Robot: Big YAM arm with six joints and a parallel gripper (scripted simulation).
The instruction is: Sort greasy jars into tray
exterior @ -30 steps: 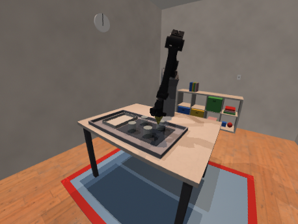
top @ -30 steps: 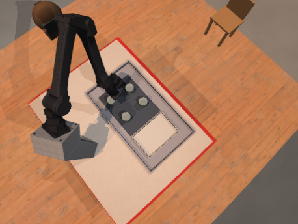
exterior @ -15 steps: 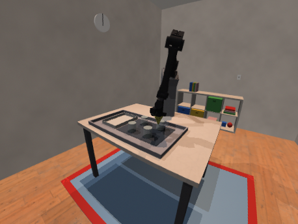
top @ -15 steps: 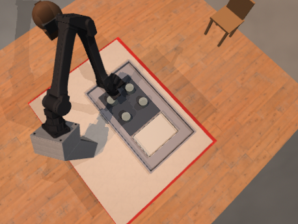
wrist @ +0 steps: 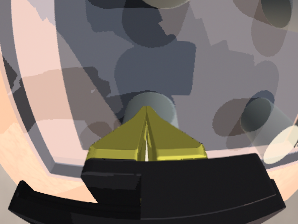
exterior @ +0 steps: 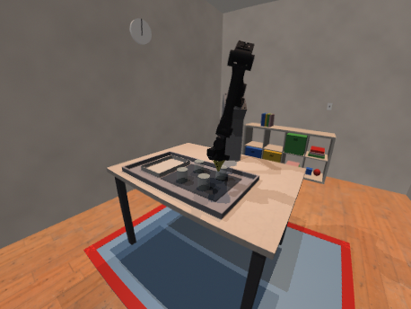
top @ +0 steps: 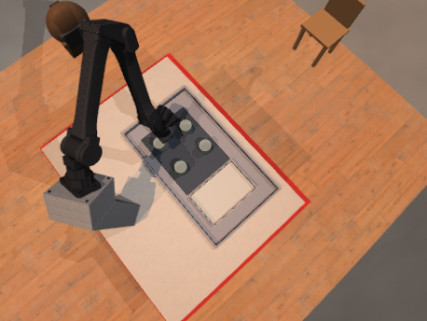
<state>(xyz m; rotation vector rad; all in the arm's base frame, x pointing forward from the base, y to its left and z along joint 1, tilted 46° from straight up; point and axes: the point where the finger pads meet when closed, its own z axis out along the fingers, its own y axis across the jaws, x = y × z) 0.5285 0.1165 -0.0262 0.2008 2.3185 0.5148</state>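
Four glass jars stand mouth down on the dark drying mat (top: 186, 151): one at the back (top: 185, 125), one on the left (top: 159, 144), one on the right (top: 205, 146) and one near the tray (top: 180, 166). My gripper (top: 164, 135) is shut and empty, its tips low beside the left jar. In the wrist view the closed yellow fingertips (wrist: 147, 121) point at this jar (wrist: 152, 106), touching or nearly touching its side. In the exterior view the gripper (exterior: 219, 167) hangs just above the same jar.
The white tray (top: 223, 192) stands beside the mat inside the grey raised frame (top: 272, 187); it holds nothing. It also shows in the exterior view (exterior: 159, 166). My arm's base (top: 79, 201) stands at the table's left side.
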